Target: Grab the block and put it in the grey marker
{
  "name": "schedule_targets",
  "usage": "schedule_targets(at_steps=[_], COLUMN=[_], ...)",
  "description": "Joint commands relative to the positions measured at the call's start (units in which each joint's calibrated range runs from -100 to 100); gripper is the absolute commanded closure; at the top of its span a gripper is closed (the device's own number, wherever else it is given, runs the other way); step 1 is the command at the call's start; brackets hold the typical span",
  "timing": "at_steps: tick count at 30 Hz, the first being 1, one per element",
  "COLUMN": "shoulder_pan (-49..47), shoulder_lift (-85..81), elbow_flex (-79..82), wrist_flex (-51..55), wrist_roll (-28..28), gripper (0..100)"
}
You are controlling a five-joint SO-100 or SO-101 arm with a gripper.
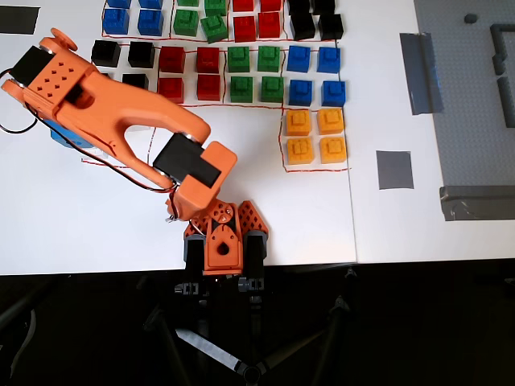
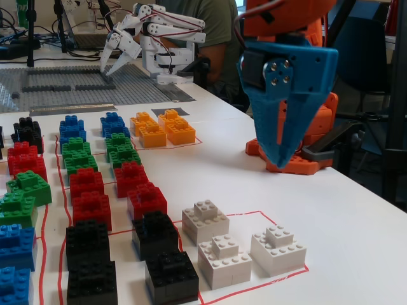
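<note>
Three white blocks lie in a red-outlined area in the fixed view: one at the back (image 2: 205, 219), one at the front (image 2: 224, 258) and one on the right (image 2: 278, 249). My blue gripper (image 2: 276, 165) hangs point down above and behind the right one, clear of it, jaws shut with nothing between them. In the overhead view my orange arm (image 1: 121, 112) reaches to the left and hides the white blocks. The grey marker (image 1: 394, 170) lies bare to the right of the orange blocks and shows as a small patch (image 2: 168, 112) behind them in the fixed view.
Rows of black (image 2: 88, 240), red (image 2: 145, 198), green (image 2: 76, 152), blue (image 2: 71, 127) and orange blocks (image 2: 152, 132) fill the mat. Long grey tape strips (image 1: 421, 72) and a studded baseplate (image 1: 483, 96) lie at the right. A white robot arm (image 2: 156, 32) stands at the back.
</note>
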Motion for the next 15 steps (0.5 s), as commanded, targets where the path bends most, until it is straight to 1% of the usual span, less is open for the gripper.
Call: schedule_targets(at_steps=[1, 3, 7, 12, 15], shoulder_pan=[-2.1, -3.51, -4.93, -6.34, -6.67], shoulder_lift=[-1.61, 0.12, 3.57, 6.77, 8.15], elbow_flex=[-3.18, -3.81, -5.63, -7.53, -8.17], wrist_flex=[-2.3, -3.36, -5.73, -7.44, -8.1], wrist_roll=[-1.71, -2.0, -2.39, -2.2, -2.15], gripper=[100, 99, 91, 83, 81])
